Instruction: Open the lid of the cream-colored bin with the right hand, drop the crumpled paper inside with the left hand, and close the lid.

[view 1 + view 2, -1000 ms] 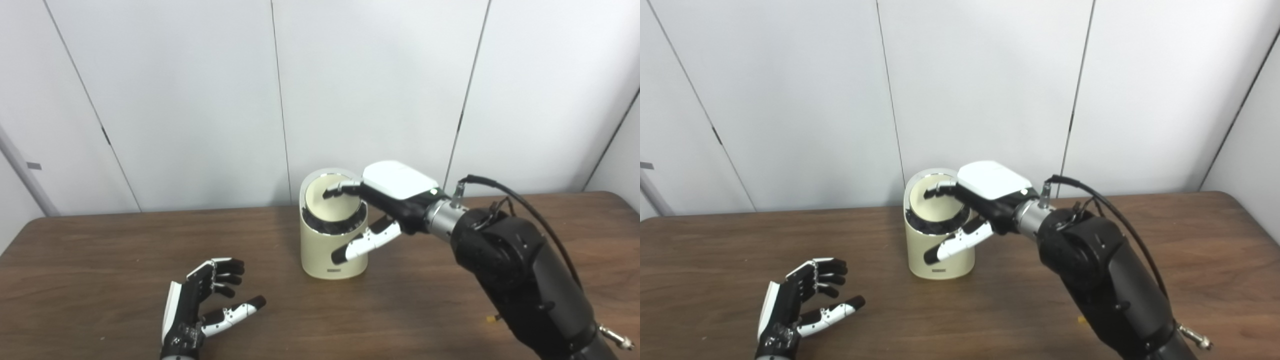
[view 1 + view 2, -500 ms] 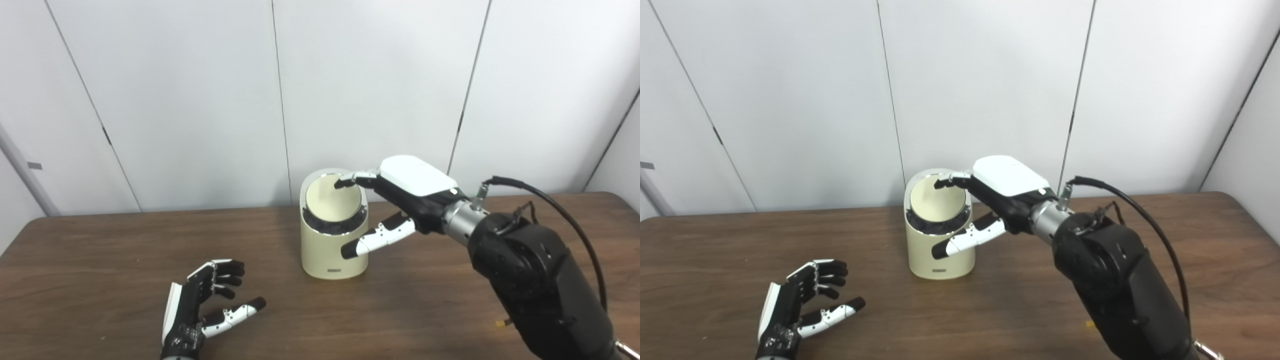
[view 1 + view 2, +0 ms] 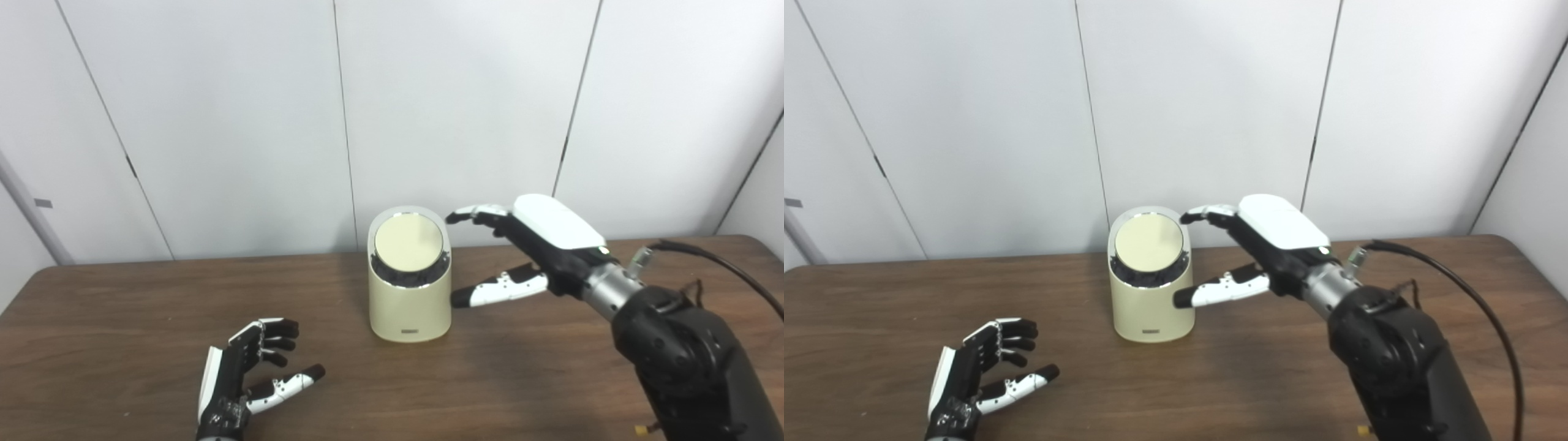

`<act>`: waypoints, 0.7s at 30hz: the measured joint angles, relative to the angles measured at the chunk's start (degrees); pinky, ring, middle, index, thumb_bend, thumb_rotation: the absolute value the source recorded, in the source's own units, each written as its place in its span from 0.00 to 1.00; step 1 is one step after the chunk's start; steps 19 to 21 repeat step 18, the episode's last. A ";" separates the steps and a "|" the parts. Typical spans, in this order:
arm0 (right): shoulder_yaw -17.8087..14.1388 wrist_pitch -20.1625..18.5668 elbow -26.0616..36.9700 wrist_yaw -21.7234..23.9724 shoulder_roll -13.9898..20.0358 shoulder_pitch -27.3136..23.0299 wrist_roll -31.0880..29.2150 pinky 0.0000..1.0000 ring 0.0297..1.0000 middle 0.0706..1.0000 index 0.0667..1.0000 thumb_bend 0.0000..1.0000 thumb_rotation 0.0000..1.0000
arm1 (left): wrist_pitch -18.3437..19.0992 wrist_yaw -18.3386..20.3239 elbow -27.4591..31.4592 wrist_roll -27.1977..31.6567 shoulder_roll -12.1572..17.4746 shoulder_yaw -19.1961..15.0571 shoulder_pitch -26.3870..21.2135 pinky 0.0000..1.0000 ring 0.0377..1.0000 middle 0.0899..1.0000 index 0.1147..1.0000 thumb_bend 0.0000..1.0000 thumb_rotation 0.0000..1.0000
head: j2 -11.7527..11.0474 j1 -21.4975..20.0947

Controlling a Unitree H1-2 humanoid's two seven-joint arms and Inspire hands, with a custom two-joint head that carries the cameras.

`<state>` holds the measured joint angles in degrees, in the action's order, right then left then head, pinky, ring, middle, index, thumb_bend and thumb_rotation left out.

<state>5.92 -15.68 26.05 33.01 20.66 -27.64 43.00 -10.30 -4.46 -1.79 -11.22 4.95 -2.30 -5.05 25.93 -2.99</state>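
Bin (image 3: 409,294) sits mid-table, lid (image 3: 408,242) looks shut flush, though we can't confirm a latch. Right hand (image 3: 539,245) hangs spread and empty just right of bin; we'd clear it sideways. Left hand (image 3: 245,380) rests open and empty, front-left of bin; paper isn't visible.

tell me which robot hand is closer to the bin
The right robot hand, open beside the cream-colored bin; the left robot hand rests open on the table, well apart.
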 measured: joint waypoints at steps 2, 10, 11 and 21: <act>-0.93 -0.05 0.12 -1.42 -0.01 1.25 -0.62 0.74 0.84 0.85 0.83 0.95 0.79 | -0.02 0.00 0.00 -0.01 0.08 -0.01 0.00 0.49 0.58 0.60 0.57 0.90 0.14 | 0.00 0.09; -6.11 5.86 -4.93 -15.16 -1.85 9.31 -6.80 0.71 0.81 0.85 0.84 0.92 0.77 | -0.03 0.05 0.01 0.69 0.24 -0.16 0.08 0.51 0.60 0.61 0.58 0.88 0.14 | 0.35 0.18; -6.81 6.57 -5.89 -17.10 -2.13 10.26 -7.60 0.71 0.81 0.86 0.84 0.92 0.77 | -0.03 0.07 0.01 0.82 0.28 -0.17 0.09 0.50 0.59 0.61 0.58 0.88 0.14 | 0.35 0.18; -9.45 12.77 -11.92 -26.42 -4.66 16.43 -14.54 0.79 0.86 0.86 0.85 0.95 0.76 | -0.07 0.42 0.09 2.35 0.65 -0.45 0.33 0.50 0.59 0.61 0.58 0.88 0.14 | 0.97 0.35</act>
